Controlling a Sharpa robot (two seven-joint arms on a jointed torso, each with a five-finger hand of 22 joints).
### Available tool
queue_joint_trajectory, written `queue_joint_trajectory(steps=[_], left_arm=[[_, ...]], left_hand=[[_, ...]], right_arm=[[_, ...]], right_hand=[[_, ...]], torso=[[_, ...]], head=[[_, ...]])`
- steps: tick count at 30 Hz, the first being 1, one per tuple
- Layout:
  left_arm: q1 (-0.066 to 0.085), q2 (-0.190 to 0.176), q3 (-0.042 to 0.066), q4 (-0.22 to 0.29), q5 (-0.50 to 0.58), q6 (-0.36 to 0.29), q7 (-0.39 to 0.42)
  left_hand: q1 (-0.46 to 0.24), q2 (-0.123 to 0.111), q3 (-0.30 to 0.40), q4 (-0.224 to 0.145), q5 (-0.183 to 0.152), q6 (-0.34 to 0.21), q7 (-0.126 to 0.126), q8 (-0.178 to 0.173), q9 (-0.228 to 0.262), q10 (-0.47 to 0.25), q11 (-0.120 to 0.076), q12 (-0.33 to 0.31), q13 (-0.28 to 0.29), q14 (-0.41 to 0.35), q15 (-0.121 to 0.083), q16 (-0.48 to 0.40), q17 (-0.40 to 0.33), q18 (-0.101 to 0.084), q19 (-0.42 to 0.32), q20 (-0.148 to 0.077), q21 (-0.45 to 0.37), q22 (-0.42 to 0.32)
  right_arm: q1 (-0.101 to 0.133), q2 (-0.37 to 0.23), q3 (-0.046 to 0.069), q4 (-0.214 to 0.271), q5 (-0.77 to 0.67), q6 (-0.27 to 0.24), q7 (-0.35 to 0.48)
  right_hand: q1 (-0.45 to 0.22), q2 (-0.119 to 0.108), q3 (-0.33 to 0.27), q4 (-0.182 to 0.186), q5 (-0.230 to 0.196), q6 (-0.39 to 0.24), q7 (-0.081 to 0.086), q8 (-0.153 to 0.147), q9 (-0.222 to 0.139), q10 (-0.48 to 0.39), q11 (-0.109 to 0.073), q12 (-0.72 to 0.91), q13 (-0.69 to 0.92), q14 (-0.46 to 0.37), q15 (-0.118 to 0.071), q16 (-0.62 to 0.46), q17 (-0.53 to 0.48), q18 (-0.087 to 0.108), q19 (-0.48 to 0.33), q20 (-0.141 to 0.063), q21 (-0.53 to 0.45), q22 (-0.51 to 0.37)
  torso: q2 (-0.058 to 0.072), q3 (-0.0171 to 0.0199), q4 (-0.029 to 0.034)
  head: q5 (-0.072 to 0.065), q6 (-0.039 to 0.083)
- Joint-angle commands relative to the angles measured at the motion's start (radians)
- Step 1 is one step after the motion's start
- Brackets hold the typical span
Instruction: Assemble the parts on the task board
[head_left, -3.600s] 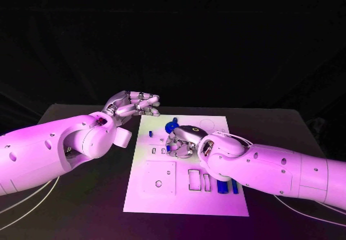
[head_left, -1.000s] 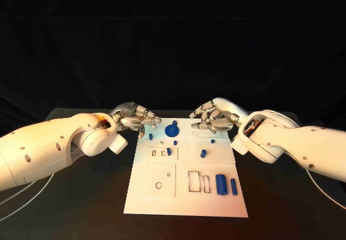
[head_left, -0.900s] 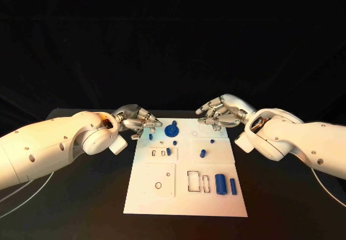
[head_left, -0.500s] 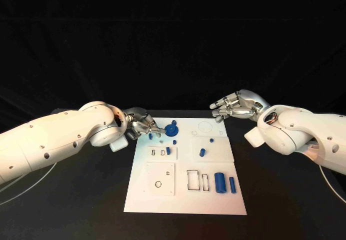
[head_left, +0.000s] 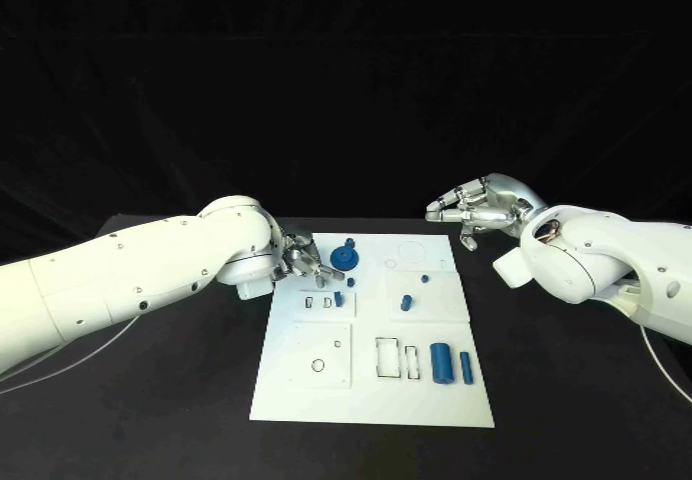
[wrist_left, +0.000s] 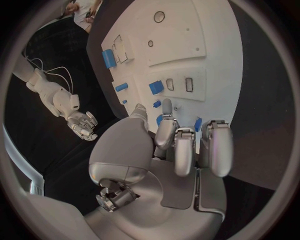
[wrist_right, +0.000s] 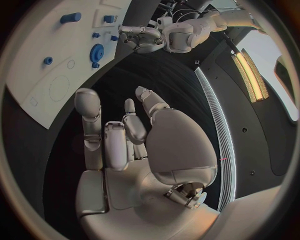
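Your left hand (head_left: 299, 260) sits by the gear (head_left: 345, 259), fingers curled, seemingly empty. Right hand (head_left: 476, 208) is open, off the board (head_left: 368, 400). Careful: a low sweep could knock the small pegs (head_left: 405, 302).

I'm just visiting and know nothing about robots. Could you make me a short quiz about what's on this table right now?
1. True or false: the right hand holds a blue part.
2. Which hand is at the board's far left corner, near the blue gear? A) left B) right
3. Fill in: the two blue cylinders lie side by side near the board's ____ edge.

Key: 1 false, it holds nothing. 2 A, the left hand. 3 right.
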Motion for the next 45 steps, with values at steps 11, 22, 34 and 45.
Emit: queue_joint_trajectory(steps=[11,22,34,45], left_arm=[[0.002,0.064,-0.010,-0.022,-0.034,0.021,-0.069],[0.001,0.087,-0.015,-0.040,-0.034,0.045,-0.066],[0.001,0.088,-0.015,-0.048,-0.035,0.065,-0.067],[-0.001,0.095,-0.017,-0.059,-0.038,0.086,-0.065]], left_hand=[[-0.030,0.004,-0.044,0.000,-0.004,-0.007,-0.003,0.016,0.024,-0.007,-0.001,0.002,0.009,0.105,0.003,0.003,0.263,-0.009,0.023,0.002,0.005,0.077],[-0.008,0.012,-0.050,-0.005,-0.003,-0.012,-0.003,0.022,0.037,-0.014,-0.001,-0.004,0.003,0.105,0.002,0.003,0.263,-0.010,0.024,0.002,0.008,0.081],[0.008,0.019,-0.053,-0.005,-0.003,-0.015,-0.004,0.026,0.046,-0.015,-0.002,-0.006,0.002,0.105,0.002,0.003,0.263,-0.010,0.024,0.002,0.009,0.083],[0.032,0.026,-0.054,-0.007,-0.003,-0.018,-0.005,0.032,0.057,-0.016,-0.003,-0.008,0.002,0.105,0.002,0.003,0.263,-0.010,0.024,0.002,0.011,0.086]], right_arm=[[-0.004,0.013,-0.001,-0.004,-0.082,-0.025,-0.014],[-0.008,0.019,-0.002,-0.002,-0.094,-0.026,-0.021],[-0.011,0.022,-0.002,-0.003,-0.094,-0.027,-0.024],[-0.016,0.026,-0.002,-0.005,-0.094,-0.028,-0.027]], right_hand=[[0.000,0.026,-0.027,0.003,0.017,-0.047,0.007,0.034,0.050,-0.017,0.008,0.040,0.050,0.011,0.017,0.035,0.067,-0.010,-0.041,0.010,0.066,0.074],[0.000,0.030,-0.032,0.003,0.019,-0.055,0.008,0.043,0.062,-0.006,0.009,0.064,0.075,0.019,0.018,0.054,0.088,-0.014,-0.035,0.012,0.106,0.114],[0.001,0.033,-0.033,0.004,0.020,-0.060,0.008,0.045,0.067,-0.010,0.009,0.060,0.073,0.017,0.018,0.053,0.085,-0.014,-0.039,0.013,0.109,0.117],[0.000,0.035,-0.034,0.004,0.021,-0.062,0.009,0.045,0.068,-0.011,0.010,0.059,0.072,0.016,0.018,0.053,0.084,-0.013,-0.041,0.013,0.109,0.117]], torso=[[0.003,0.0004,-0.0026],[0.002,-0.0006,-0.0021],[0.001,-0.0003,-0.0010],[0.001,-0.0008,-0.0011]], head=[[0.002,-0.009],[0.002,-0.020],[0.000,-0.027],[-0.002,-0.031]])
